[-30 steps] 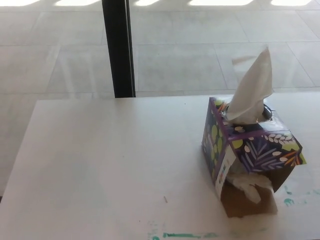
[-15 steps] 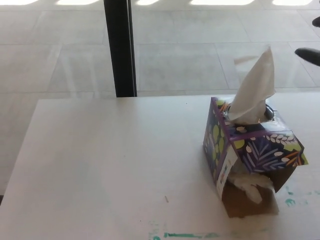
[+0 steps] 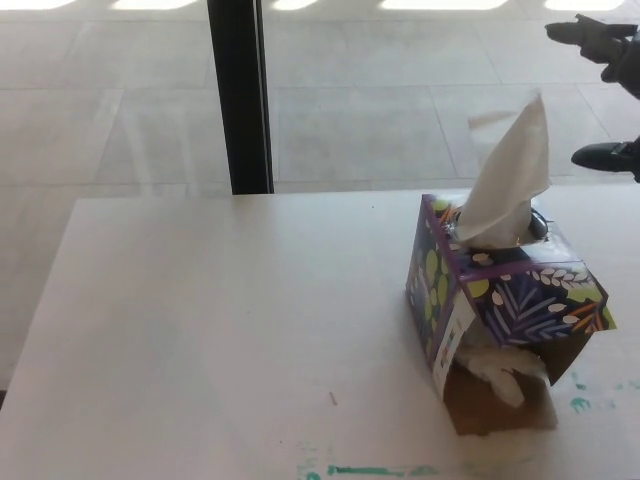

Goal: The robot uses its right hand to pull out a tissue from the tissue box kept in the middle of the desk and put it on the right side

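A purple leaf-patterned tissue box [image 3: 505, 300] stands on the white desk [image 3: 220, 330], right of the middle. A white tissue [image 3: 510, 175] sticks up tall from its top slot. The box's near side is torn open, with crumpled tissue [image 3: 497, 368] spilling out. My right hand [image 3: 610, 95] enters at the upper right edge, its black fingers spread apart with nothing between them. It is to the right of the tissue's tip, apart from it. My left hand does not show.
A black vertical post [image 3: 238, 95] rises behind the desk's far edge. Tiled floor [image 3: 360, 110] lies beyond. Green paint marks [image 3: 375, 469] stain the desk's near edge, and more sit right of the box.
My right hand has come further into view from the right edge, toward the tissue's tip. The box and tissue have not moved.
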Robot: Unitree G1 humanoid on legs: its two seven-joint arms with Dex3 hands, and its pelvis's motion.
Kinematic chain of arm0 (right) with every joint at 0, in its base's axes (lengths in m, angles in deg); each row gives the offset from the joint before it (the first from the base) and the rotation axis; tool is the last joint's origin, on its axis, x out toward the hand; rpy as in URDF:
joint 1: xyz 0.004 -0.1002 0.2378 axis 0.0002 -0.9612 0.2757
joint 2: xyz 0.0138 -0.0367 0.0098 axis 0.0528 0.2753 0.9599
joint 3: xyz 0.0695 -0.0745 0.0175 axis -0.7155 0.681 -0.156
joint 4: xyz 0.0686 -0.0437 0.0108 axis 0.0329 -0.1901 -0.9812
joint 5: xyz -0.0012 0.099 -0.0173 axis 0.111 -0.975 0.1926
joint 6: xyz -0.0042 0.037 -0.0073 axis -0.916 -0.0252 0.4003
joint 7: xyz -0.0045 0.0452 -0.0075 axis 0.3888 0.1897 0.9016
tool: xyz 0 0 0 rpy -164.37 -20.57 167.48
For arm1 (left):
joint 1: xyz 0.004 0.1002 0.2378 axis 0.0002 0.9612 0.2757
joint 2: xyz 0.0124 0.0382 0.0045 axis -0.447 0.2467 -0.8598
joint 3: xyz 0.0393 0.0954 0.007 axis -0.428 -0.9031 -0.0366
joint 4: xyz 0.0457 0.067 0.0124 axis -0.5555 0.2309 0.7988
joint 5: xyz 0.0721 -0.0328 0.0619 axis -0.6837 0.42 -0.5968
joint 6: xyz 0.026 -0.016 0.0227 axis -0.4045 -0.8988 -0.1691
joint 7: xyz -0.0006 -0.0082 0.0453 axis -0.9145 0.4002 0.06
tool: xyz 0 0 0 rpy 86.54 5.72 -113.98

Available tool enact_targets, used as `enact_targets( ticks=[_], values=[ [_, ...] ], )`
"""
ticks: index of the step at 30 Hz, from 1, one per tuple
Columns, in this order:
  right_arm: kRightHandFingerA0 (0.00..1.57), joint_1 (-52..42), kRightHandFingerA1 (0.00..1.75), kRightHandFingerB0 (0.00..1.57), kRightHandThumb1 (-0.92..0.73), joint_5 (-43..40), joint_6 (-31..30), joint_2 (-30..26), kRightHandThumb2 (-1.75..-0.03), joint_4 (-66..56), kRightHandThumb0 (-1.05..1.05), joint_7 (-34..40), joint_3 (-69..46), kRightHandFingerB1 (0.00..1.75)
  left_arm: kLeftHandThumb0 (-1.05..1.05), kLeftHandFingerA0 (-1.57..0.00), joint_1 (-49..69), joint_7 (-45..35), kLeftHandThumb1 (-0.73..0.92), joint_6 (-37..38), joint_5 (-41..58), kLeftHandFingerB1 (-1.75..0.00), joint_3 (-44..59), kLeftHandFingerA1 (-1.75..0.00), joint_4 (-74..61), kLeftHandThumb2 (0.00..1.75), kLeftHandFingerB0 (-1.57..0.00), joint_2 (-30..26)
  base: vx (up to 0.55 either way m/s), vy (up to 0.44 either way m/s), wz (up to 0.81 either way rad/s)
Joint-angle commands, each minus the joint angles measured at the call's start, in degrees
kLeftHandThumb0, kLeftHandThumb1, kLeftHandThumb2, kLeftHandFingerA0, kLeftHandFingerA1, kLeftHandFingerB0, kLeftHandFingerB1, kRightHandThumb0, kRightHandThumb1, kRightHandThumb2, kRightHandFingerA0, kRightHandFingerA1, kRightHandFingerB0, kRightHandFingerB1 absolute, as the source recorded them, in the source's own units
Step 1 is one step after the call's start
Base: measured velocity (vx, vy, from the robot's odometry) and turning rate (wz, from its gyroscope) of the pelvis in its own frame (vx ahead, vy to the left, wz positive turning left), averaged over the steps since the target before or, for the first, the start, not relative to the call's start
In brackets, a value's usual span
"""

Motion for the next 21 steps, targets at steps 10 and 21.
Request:
enact_targets(
  ticks=[10,21],
  values=[
    [0.46,10.43,1.02,0.15,-0.57,19.43,17.84,-1.95,-0.56,7.82,-0.45,7.60,9.82,0.35,-1.05,-0.76,1.42,-0.57,0.91,2.06,-0.07,-1.02,-0.24,-1.20,0.18,0.91,-0.53,-1.94,0.00,0.000,0.00],
    [0.53,13.59,1.21,0.13,-0.67,21.82,20.49,1.56,-0.61,11.89,-0.48,13.84,9.35,0.36,-1.05,-0.79,1.59,0.19,0.90,3.12,0.41,-1.06,0.30,-1.23,0.30,0.92,-0.56,-1.51,0.00,0.000,0.00]
  ],
)
